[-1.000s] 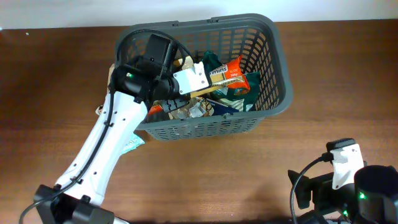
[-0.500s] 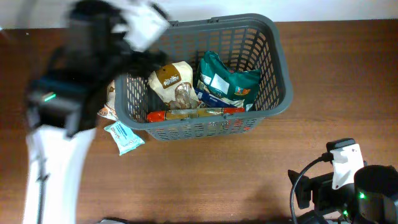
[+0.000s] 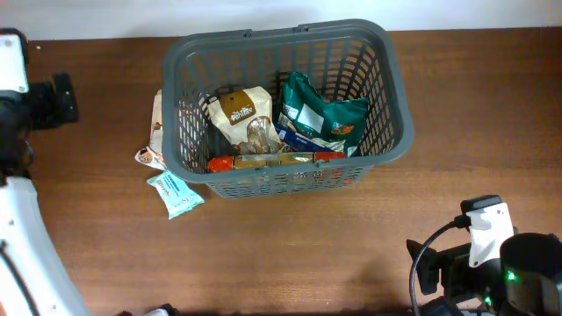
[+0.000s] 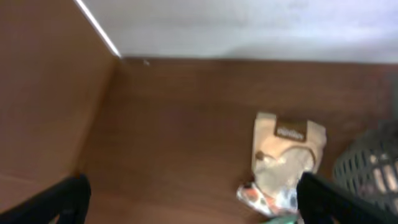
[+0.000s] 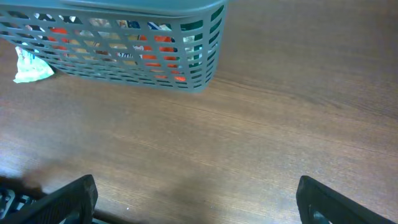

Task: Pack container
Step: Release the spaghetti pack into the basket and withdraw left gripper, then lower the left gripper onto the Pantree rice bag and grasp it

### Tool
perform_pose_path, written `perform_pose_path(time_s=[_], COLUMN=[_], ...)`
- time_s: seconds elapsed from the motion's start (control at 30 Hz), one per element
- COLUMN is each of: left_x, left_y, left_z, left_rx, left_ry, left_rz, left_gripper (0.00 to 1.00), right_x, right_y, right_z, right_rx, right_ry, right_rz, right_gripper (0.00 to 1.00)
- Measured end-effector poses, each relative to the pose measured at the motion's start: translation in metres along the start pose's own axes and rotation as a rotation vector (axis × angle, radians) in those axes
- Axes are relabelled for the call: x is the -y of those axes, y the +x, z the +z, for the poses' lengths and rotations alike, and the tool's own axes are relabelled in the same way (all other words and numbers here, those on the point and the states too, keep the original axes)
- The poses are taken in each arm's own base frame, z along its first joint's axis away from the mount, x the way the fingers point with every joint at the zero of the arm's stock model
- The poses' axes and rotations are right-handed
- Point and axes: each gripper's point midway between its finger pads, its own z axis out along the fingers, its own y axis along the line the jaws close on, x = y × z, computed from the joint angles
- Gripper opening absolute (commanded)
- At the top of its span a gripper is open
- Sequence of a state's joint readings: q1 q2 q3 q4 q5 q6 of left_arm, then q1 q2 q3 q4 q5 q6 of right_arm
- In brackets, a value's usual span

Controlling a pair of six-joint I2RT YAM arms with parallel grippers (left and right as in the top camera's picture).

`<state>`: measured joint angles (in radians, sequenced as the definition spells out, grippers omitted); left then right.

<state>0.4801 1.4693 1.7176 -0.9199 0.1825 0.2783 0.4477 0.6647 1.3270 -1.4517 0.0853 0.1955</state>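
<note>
The container (image 3: pixel 281 35), a dark grey slotted basket, stands at the table's back middle. In it lie a beige packet (image 3: pixel 239 110), a green packet (image 3: pixel 312 114) and an orange-red packet (image 3: pixel 272 161) along the front wall. Outside its left wall lie another beige packet (image 4: pixel 283 155) and a small teal packet (image 3: pixel 176 193). My left arm (image 3: pixel 13 96) is at the far left edge, well away from the basket. The left gripper (image 4: pixel 199 208) is open over bare wood. My right gripper (image 5: pixel 202 205) is open and empty above the table, in front of the basket (image 5: pixel 124 37).
The right arm's base (image 3: pixel 492 254) sits at the front right corner. A pale wall (image 4: pixel 249 25) borders the table's back edge. Brown wood stretches between the basket and the front edge. The teal packet (image 5: pixel 31 65) shows beside the basket's corner in the right wrist view.
The left gripper let go of the orange-red packet inside the basket, opened, and its arm swung up and out to the far left. The right arm has not moved.
</note>
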Motion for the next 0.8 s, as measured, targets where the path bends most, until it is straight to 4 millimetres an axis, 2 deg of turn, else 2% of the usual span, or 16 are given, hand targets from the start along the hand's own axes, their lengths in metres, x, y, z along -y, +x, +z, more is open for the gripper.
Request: perform_pose_path(time_s=[0.13, 0.27, 0.6, 0.8], left_x=[-0.001, 0.011, 0.057, 0.098], left_y=[0.047, 0.084, 0.156, 0.185], left_z=[0.058, 0.099, 0.176, 0.207], left_rx=[-0.058, -0.084, -0.222, -0.299], left_ry=[0.088, 0.186, 0.414, 0.506], left_rz=[-0.059, -0.094, -0.161, -0.126], left_gripper=[0.99, 0.99, 0.99, 0.99], right_x=[0.0, 0.0, 0.0, 0.0], right_y=[0.0, 0.0, 0.0, 0.0], right_z=[0.0, 0.0, 0.0, 0.0], right_rx=[0.0, 0.0, 0.0, 0.0], right_ry=[0.0, 0.0, 0.0, 0.0], right_rz=[0.0, 0.0, 0.0, 0.0], right_gripper=[0.99, 0.99, 0.99, 0.99])
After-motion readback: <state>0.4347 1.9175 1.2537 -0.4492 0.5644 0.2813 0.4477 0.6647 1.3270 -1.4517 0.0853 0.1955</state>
